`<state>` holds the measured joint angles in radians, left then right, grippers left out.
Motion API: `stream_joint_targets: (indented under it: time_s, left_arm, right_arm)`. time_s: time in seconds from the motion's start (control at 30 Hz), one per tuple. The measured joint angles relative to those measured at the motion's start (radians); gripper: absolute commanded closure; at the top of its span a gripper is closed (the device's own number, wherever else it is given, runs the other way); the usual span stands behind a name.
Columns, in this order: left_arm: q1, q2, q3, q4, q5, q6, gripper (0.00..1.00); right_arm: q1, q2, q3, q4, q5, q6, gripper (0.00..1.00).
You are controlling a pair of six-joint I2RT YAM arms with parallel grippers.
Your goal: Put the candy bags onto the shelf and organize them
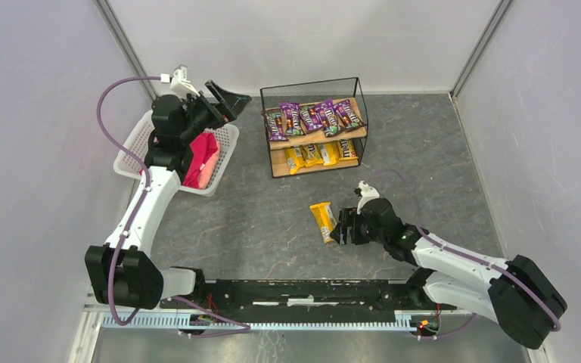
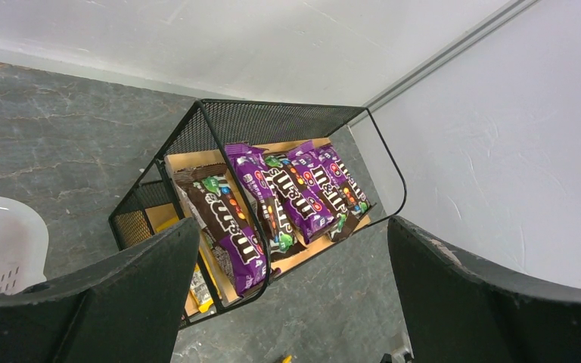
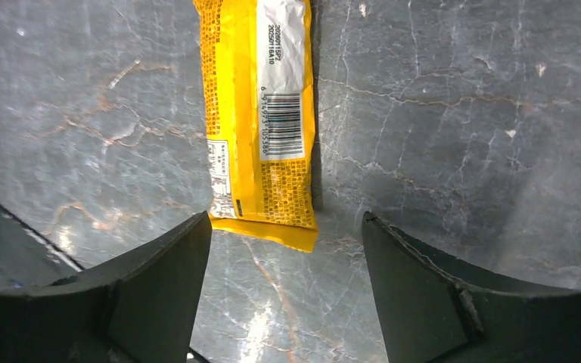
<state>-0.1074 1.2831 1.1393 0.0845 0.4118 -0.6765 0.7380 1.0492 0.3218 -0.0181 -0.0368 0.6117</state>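
Note:
The shelf point(image 1: 357, 85) stands at the back centre, with several purple candy bags point(image 1: 314, 118) on its top board and several yellow candy bags point(image 1: 320, 154) on the lower board. In the left wrist view the shelf point(image 2: 204, 113) and its purple bags point(image 2: 295, 193) lie ahead. One yellow candy bag point(image 1: 323, 221) lies flat on the table, barcode side up in the right wrist view point(image 3: 261, 113). My right gripper point(image 1: 341, 230) is open and empty, just short of that bag's near end point(image 3: 286, 227). My left gripper point(image 1: 231, 98) is open and empty, raised over the basket's far corner, left of the shelf point(image 2: 291, 257).
A white lattice basket point(image 1: 138, 144) with a pink-red soft bundle point(image 1: 203, 160) sits at the back left under the left arm; its rim shows in the left wrist view point(image 2: 7, 234). White walls close in the grey stone-patterned table point(image 1: 257, 219) on three sides.

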Motion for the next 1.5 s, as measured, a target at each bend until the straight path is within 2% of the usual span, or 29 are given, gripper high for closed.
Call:
stream_joint_targets:
  time_s: [0.13,0.3,0.7,0.93,1.07,1.27,1.5]
  left_arm:
    - [-0.004,0.0,0.0,0.0,-0.002,0.0,0.0]
    - [-0.013,0.0,0.0,0.0,-0.01,0.0,0.0]
    - [-0.018,0.0,0.0,0.0,-0.015,0.0,0.0]
    - [-0.018,0.0,0.0,-0.001,-0.015,0.0,0.0]
    - [-0.018,0.0,0.0,-0.001,-0.015,0.0,0.0]
    - [-0.018,0.0,0.0,-0.001,-0.015,0.0,0.0]
    - [-0.018,0.0,0.0,-0.007,-0.017,0.001,0.0]
  right_arm:
    - [-0.029,-0.05,-0.042,0.025,-0.032,0.07,0.23]
    - [-0.034,-0.013,-0.047,0.08,-0.063,0.097,0.28]
    - [0.093,0.121,0.054,0.017,0.094,0.054,0.61]
    - [0.126,0.11,0.055,0.01,0.148,0.026,0.83]
    - [0.13,0.082,0.048,0.036,0.153,-0.013,0.91]
    - [0.132,0.128,0.063,0.101,0.157,-0.099,0.98]
    - [0.135,0.238,0.162,0.127,0.162,-0.229,0.97]
